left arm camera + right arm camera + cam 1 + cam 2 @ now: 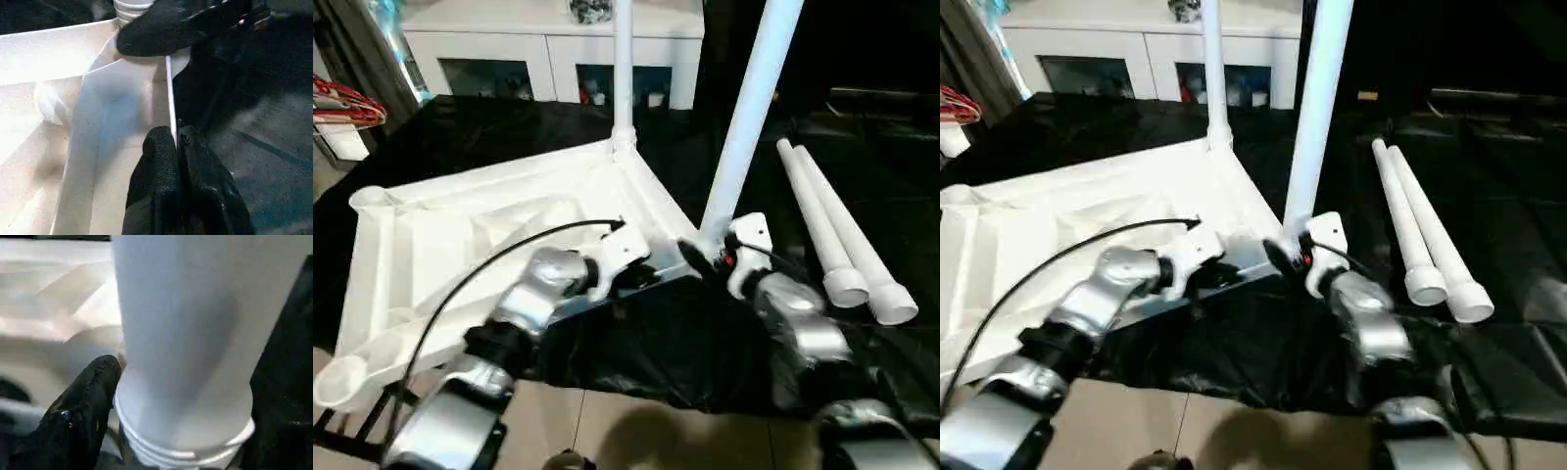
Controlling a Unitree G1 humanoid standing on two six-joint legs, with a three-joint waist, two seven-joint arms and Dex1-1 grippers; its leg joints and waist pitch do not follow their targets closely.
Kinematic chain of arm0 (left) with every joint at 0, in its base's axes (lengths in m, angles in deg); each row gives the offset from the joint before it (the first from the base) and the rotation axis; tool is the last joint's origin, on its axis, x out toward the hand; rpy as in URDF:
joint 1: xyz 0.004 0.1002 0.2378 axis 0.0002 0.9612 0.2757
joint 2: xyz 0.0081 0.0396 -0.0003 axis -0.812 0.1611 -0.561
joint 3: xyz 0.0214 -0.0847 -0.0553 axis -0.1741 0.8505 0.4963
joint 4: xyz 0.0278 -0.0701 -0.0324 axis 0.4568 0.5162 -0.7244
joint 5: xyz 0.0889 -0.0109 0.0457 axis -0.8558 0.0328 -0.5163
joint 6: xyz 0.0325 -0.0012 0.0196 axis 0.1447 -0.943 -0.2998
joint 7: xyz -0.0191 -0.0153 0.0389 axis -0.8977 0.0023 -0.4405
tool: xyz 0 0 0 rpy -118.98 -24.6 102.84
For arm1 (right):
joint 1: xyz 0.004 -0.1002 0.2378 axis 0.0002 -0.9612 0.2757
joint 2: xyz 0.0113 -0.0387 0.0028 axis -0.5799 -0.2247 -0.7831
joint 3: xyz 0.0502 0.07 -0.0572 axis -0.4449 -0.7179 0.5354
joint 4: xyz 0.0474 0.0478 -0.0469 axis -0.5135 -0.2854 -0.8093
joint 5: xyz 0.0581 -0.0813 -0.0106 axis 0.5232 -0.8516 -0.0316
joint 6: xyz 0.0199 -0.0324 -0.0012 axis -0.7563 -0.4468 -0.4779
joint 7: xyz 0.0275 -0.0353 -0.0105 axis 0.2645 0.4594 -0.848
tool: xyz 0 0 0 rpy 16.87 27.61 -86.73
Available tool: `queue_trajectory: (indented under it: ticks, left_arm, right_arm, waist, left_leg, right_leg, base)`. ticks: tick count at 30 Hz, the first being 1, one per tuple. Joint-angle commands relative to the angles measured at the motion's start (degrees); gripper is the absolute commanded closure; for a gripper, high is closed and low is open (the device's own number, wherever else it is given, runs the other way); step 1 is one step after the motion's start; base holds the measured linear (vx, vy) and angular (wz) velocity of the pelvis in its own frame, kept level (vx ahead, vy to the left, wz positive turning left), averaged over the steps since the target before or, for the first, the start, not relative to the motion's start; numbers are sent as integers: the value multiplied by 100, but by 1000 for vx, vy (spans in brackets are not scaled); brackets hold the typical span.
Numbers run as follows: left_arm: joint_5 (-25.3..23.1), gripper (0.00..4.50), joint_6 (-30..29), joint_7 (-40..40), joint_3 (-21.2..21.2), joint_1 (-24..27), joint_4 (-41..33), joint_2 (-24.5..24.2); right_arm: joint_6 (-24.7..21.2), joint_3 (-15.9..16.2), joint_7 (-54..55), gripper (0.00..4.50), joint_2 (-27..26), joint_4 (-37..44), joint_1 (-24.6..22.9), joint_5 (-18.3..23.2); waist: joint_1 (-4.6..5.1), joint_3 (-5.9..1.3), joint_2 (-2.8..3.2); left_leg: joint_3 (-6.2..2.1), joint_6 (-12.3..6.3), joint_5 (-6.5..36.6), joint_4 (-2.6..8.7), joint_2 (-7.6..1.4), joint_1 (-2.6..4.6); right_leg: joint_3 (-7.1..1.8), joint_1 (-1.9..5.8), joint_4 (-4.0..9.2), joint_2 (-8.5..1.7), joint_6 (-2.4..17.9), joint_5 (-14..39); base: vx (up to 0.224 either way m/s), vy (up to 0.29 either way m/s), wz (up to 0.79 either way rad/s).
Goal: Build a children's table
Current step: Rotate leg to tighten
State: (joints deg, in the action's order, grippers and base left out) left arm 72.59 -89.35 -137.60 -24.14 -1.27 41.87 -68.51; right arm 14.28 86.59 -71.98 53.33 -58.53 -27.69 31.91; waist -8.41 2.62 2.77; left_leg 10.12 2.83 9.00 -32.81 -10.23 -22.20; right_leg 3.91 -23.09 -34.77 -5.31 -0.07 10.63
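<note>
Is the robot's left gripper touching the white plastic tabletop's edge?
Touching. In the left wrist view, the left gripper has its black fingers pinched shut on the thin rim of the white plastic tabletop.

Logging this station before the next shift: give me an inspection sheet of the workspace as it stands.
Surface: black sheet over the work area.
Job's things: tabletop lies underside up; far leg upright in its corner socket; near leg stands tilted at the near corner; two spare legs lie side by side.
Clutter: nothing seen.
Grippers: left gripper shut on the tabletop rim; right gripper at the near leg's base, grip unclear.
Cables: black cable loops over the left forearm.
Surroundings: white cabinet behind.
</note>
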Motion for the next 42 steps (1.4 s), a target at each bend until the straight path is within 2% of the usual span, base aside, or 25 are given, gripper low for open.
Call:
queue_trajectory:
  ticks: [1,4,6,9,12,13,15,16,18,20,21,24,28,31,33,34,37,40,41,42]
  left_arm:
    - [163,450,247,-654,-262,68,-266,-55]
    - [183,450,332,-863,-284,79,-249,-146]
    - [300,450,412,-1376,-309,98,-251,-375]
    - [388,450,445,-1763,-301,72,-224,-546]
    - [421,450,468,-1902,-291,47,-206,-595]
    - [419,450,520,-2056,-305,-1,-151,-656]
    - [388,450,600,-2175,-325,-61,-47,-703]
    - [388,450,600,-2175,-325,-61,-47,-703]
    - [364,450,658,-2245,-332,-109,36,-728]
    - [377,450,677,-2373,-347,-156,110,-761]
    - [377,450,684,-2388,-348,-163,125,-770]
    - [355,450,720,-2369,-346,-174,160,-782]
    - [384,450,688,-2310,-285,-153,163,-715]
    - [421,450,606,-2113,-211,-144,164,-598]
    - [381,450,460,-1707,-128,-197,206,-429]
    - [381,450,460,-1707,-128,-197,206,-429]
    - [224,450,135,-763,-9,-363,340,-51]
    - [111,450,-78,-289,-9,-406,340,182]
    - [75,450,-141,-121,-2,-419,350,272]
    - [58,450,-181,-32,5,-425,355,325]
  right_arm:
    - [-133,695,-1099,87,121,473,-295,11]
    - [-125,775,-1417,87,264,636,-384,14]
    - [-210,845,-1994,87,581,1028,-556,175]
    - [-329,882,-2497,87,834,1429,-688,382]
    - [-421,927,-2729,87,946,1617,-746,459]
    - [-562,1020,-3029,87,1081,1808,-812,521]
    - [-609,1107,-3254,87,1175,1931,-861,530]
    - [-609,1107,-3254,103,1175,1931,-861,530]
    - [-718,1154,-3382,103,1217,2032,-886,590]
    - [-812,1231,-3514,117,1267,2126,-909,615]
    - [-815,1249,-3524,137,1268,2139,-920,602]
    - [-847,1270,-3523,148,1253,2175,-942,591]
    - [-993,1190,-3323,169,1114,2184,-975,655]
    - [-1005,1043,-2894,173,877,2000,-947,610]
    - [-1012,810,-2104,175,527,1648,-816,495]
    - [-1012,810,-2104,175,527,1648,-816,495]
    - [-904,422,-703,175,-46,921,-526,295]
    - [-843,251,41,175,-363,521,-359,224]
    - [-879,189,315,175,-477,372,-282,199]
    - [-877,156,448,175,-540,296,-242,185]
  waist:
    - [-41,-387,-80]
    - [-59,-386,-63]
    - [-79,-356,-62]
    - [-104,-352,-69]
    - [-125,-353,-68]
    - [-125,-354,-88]
    - [-160,-368,-84]
    - [-163,-372,-86]
    - [-175,-362,-88]
    - [-191,-363,-85]
    - [-193,-364,-79]
    - [-204,-363,-85]
    - [-217,-366,-94]
    - [-220,-356,-84]
    - [-191,-347,-80]
    - [-164,-338,-78]
    - [-44,-326,-71]
    - [-22,-343,-53]
    - [-2,-342,-48]
    - [12,-355,-41]
  left_leg:
    - [-76,-482,1173,322,-260,50]
    - [-74,-511,1251,325,-284,69]
    - [-79,-434,1505,356,-303,91]
    - [-93,-342,1694,387,-323,101]
    - [-94,-310,1650,385,-317,96]
    - [-91,-322,1625,381,-316,96]
    - [-89,-384,1468,360,-319,94]
    - [-86,-395,1436,353,-315,92]
    - [-86,-385,1472,357,-311,95]
    - [-90,-370,1480,360,-315,97]
    - [-95,-351,1491,365,-320,94]
    - [-95,-308,1521,365,-321,98]
    - [-94,-306,1470,359,-317,89]
    - [-95,-253,1516,368,-310,98]
    - [-111,-146,1659,391,-308,103]
    - [-114,-110,1739,400,-306,104]
    - [-139,101,2000,429,-286,131]
    - [-134,77,1947,415,-279,141]
    - [-134,48,1852,417,-276,111]
    - [-127,39,1804,411,-270,115]
  right_leg:
    - [-217,309,381,-349,1302,482]
    - [-217,289,387,-352,1307,674]
    - [-229,278,434,-359,1268,1090]
    - [-245,265,446,-373,1198,1402]
    - [-247,268,440,-377,1220,1373]
    - [-249,268,438,-374,1225,1342]
    - [-248,264,417,-372,1251,1146]
    - [-247,265,409,-373,1267,1092]
    - [-240,264,420,-376,1279,1192]
    - [-246,262,425,-379,1245,1277]
    - [-244,260,417,-382,1244,1289]
    - [-247,255,422,-390,1247,1322]
    - [-247,262,414,-393,1241,1294]
    - [-247,243,430,-395,1200,1481]
    - [-246,237,450,-407,1139,1746]
    - [-245,227,461,-409,1131,1837]
    - [-240,215,496,-414,1057,2172]
    - [-250,218,509,-417,1042,2041]
    - [-249,232,491,-401,1073,1821]
    - [-244,233,478,-389,1106,1662]
  base:
    - [0,0,0]
    - [0,0,0]
    - [0,0,0]
    - [0,0,0]
    - [0,0,0]
    - [0,0,0]
    - [0,0,0]
    - [0,0,0]
    - [0,0,0]
    - [0,0,0]
    - [0,0,0]
    - [0,0,0]
    - [0,0,0]
    - [0,0,0]
    - [0,0,0]
    - [0,0,0]
    - [0,0,0]
    - [0,0,0]
    - [0,0,0]
    - [0,0,0]
